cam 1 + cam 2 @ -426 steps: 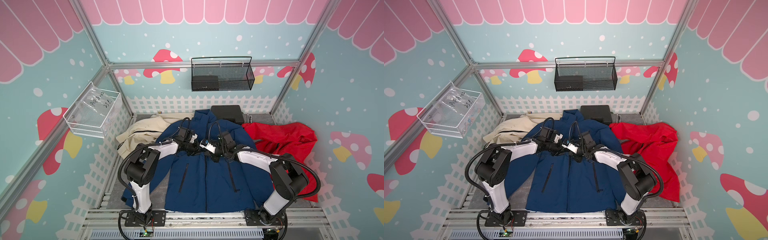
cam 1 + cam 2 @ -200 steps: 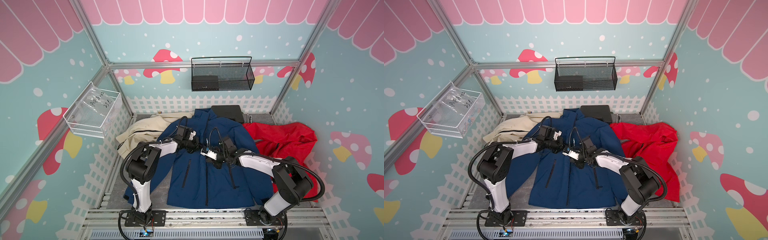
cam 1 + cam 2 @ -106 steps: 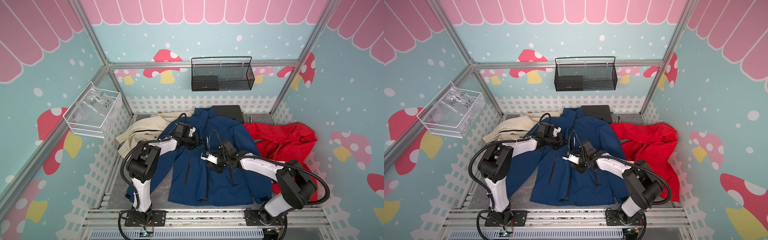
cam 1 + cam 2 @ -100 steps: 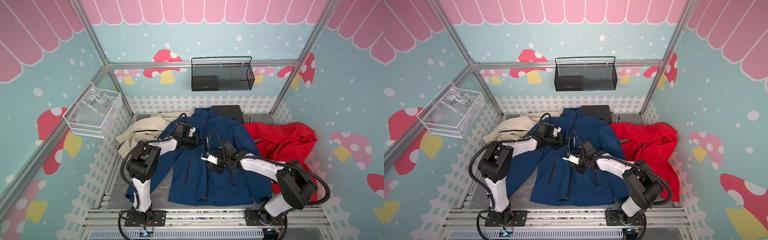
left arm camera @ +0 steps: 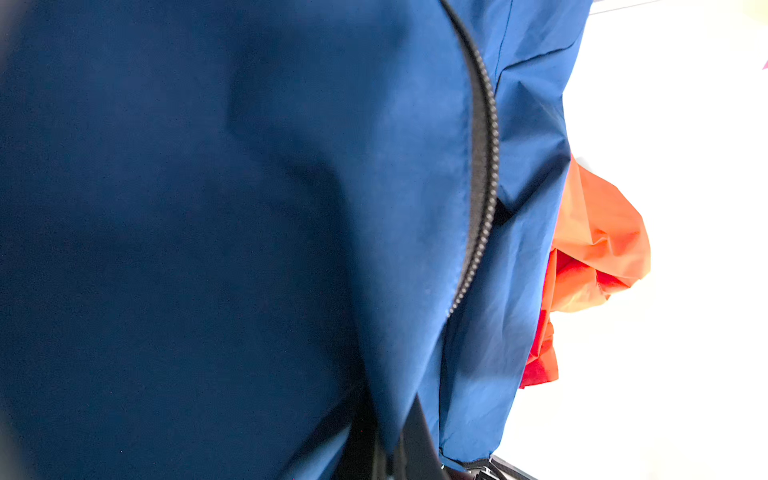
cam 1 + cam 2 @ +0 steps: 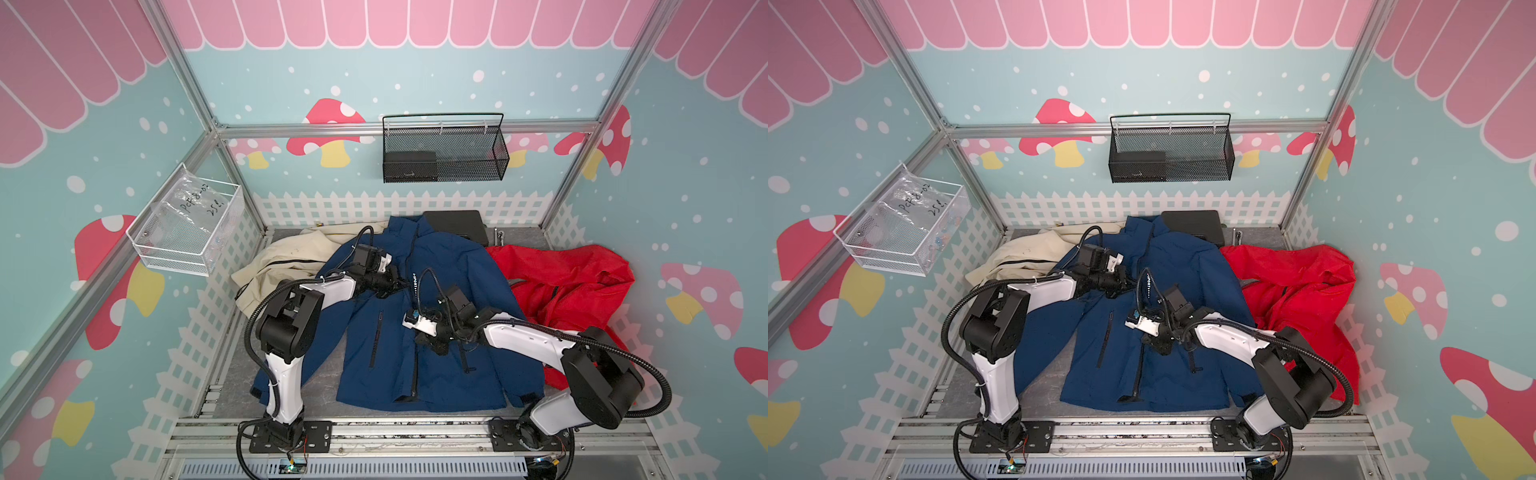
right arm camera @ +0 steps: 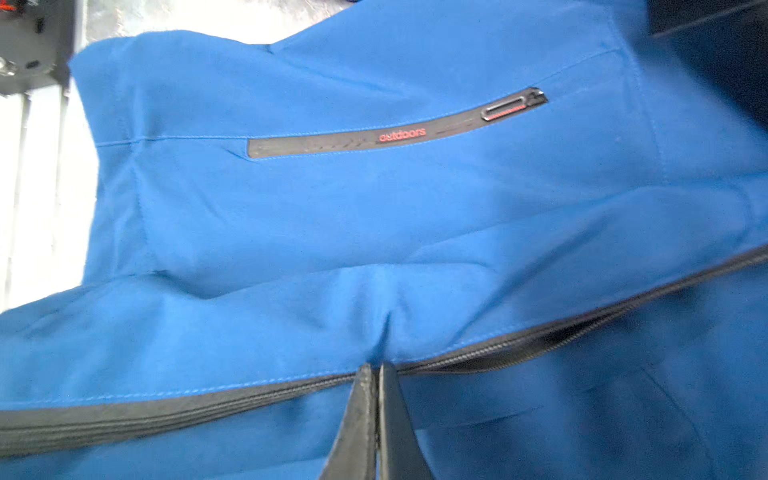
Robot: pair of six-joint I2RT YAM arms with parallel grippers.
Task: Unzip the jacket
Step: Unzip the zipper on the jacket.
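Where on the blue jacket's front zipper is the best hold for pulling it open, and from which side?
I'd pinch the front zipper where the gaping stretch meets the closed teeth, right where the right gripper is shut. Come from above, jaws across the line: the blue jacket lies flat, front up.

Navy-blue jacket (image 6: 395, 374), spread flat, face-up, collar rearward (front zipper (image 7: 124, 419) partly undone)

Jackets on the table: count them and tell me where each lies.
3. The navy blue zip-front jacket lies spread in the middle; the cream fabric jacket is bunched at its left, toward the back; the crumpled red jacket is heaped at its right. Others may hide underneath.
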